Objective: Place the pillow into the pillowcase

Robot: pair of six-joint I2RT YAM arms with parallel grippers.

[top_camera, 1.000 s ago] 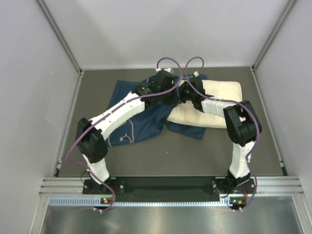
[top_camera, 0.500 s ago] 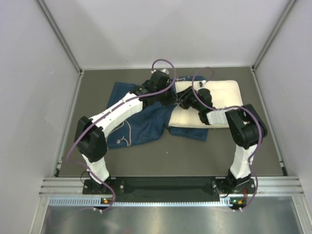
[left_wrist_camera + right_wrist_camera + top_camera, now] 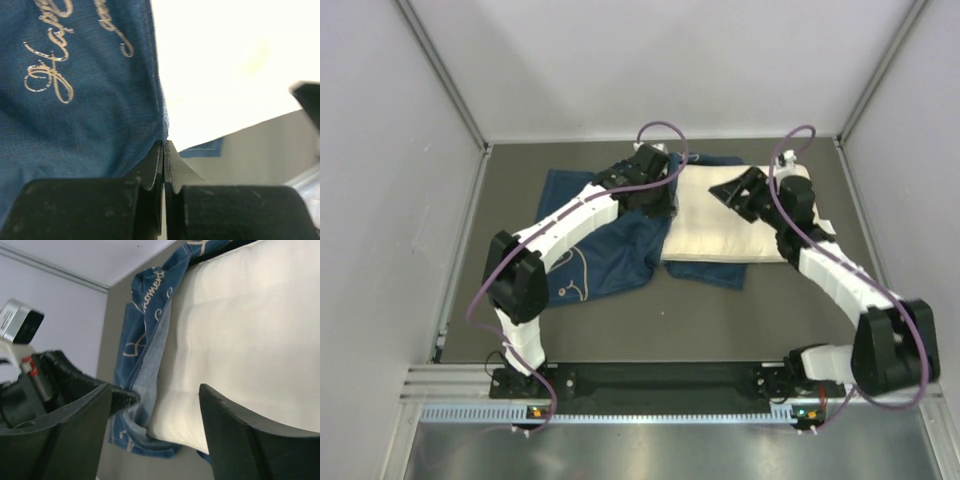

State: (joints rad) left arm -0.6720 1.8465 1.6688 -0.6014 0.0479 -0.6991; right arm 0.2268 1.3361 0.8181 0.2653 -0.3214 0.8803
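**Top external view:** The pillow [image 3: 740, 228] lies on the table [image 3: 650, 320]. Its left end is at the mouth of the pillowcase [image 3: 590, 250], and blue fabric shows beneath its near edge.

**Left wrist view:** The left gripper [image 3: 164, 150] is clamped on the pillowcase hem, just beside the pillow.

**Right wrist view:** The right gripper [image 3: 155, 390] hangs over the pillow with its fingers apart, holding nothing.

**Handling:** Both items appear soft, light and limp. The pillow should compress under a pinch, so taking hold at an end or edge seam is advised.

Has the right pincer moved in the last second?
Yes. The right pincer has drawn back rightward over the pillow, away from the pillowcase and nearer the right wall.
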